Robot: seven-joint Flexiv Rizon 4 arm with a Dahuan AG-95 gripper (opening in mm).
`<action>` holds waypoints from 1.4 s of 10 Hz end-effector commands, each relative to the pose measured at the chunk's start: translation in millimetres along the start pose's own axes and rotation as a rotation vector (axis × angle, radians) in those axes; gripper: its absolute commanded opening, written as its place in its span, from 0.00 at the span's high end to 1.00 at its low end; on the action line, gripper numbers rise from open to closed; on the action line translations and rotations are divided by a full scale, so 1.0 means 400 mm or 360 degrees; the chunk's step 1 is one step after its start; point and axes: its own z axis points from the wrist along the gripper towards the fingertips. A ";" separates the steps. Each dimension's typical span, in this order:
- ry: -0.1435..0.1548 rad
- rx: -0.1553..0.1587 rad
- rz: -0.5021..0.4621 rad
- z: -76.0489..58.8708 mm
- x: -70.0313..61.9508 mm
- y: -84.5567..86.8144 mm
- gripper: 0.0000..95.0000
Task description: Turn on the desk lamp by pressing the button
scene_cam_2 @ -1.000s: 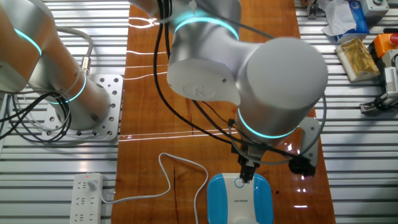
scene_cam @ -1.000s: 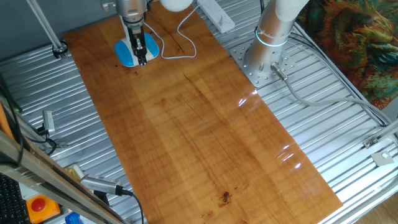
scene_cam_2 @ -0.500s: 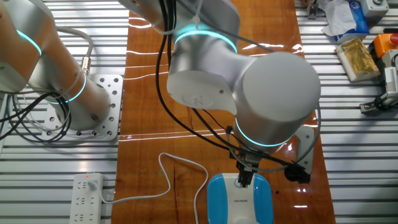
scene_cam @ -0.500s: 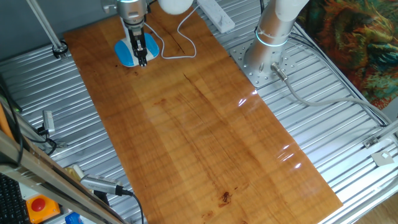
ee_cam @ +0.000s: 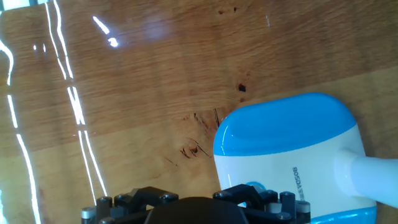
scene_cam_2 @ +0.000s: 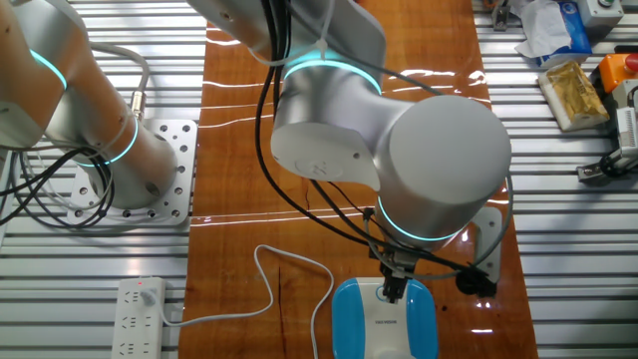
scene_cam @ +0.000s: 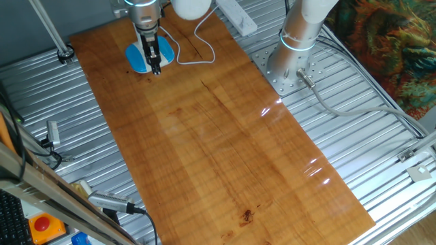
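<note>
Desk lamp (scene_cam_2: 384,319) sits at the wooden surface's (scene_cam: 225,136) far end, cord trailing toward the power strip (scene_cam_2: 138,317). Claw (scene_cam_2: 395,290) has sunk slightly over the last second, tips near the button (scene_cam_2: 385,294). Whether it is pressing: cannot tell; lamp not visibly lit. Claw's opening: cannot tell.

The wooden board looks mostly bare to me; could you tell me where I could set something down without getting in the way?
The wooden board is bare from the desk lamp down to its near end. It is crowded only at the far end, where the gripper hangs over the lamp base, with the white cord alongside.
</note>
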 end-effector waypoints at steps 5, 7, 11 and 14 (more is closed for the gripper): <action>-0.0018 -0.0004 -0.0001 0.002 -0.004 -0.001 0.00; -0.0020 -0.0002 -0.0012 0.002 -0.004 -0.001 0.00; -0.0023 -0.0001 -0.0025 0.042 -0.009 -0.005 0.00; -0.0016 -0.0001 -0.0051 0.046 -0.009 -0.006 0.00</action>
